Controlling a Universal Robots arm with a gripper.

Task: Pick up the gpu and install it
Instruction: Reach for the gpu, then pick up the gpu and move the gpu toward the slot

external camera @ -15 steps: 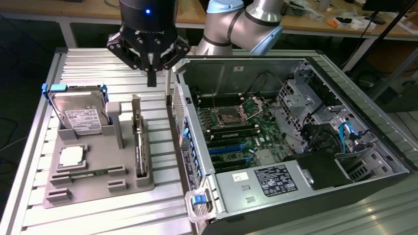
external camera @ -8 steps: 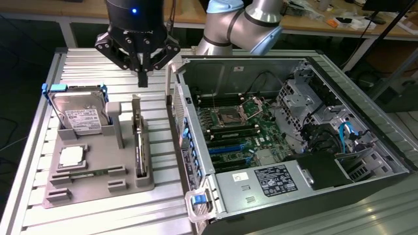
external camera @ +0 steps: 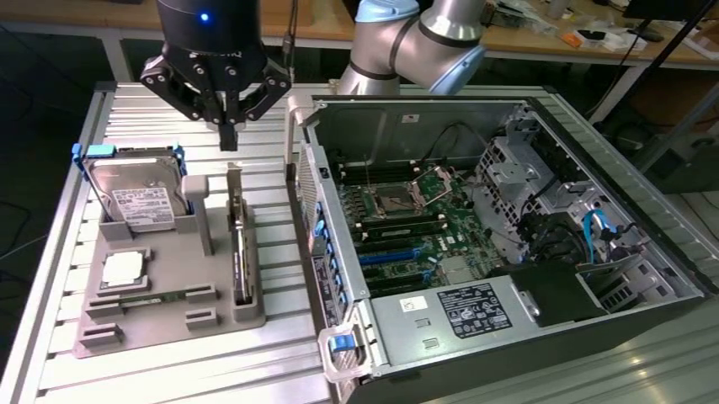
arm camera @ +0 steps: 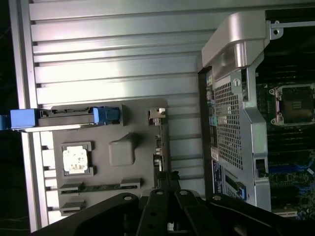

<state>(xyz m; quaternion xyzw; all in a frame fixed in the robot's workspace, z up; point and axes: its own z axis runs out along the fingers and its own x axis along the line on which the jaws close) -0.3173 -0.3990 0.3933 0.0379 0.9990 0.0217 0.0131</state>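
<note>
gripper [external camera: 228,139]: fingers closed together, holding nothing.
gpu [external camera: 238,252]: on edge in grey holder [external camera: 168,316], below the gripper, not touching.

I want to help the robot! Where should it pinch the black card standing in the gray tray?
Pinch the gpu by its upper long edge, coming straight down from above and squeezing its two flat faces. It stands on edge in a slot of the gray tray, so probably only that top edge is free.
</note>
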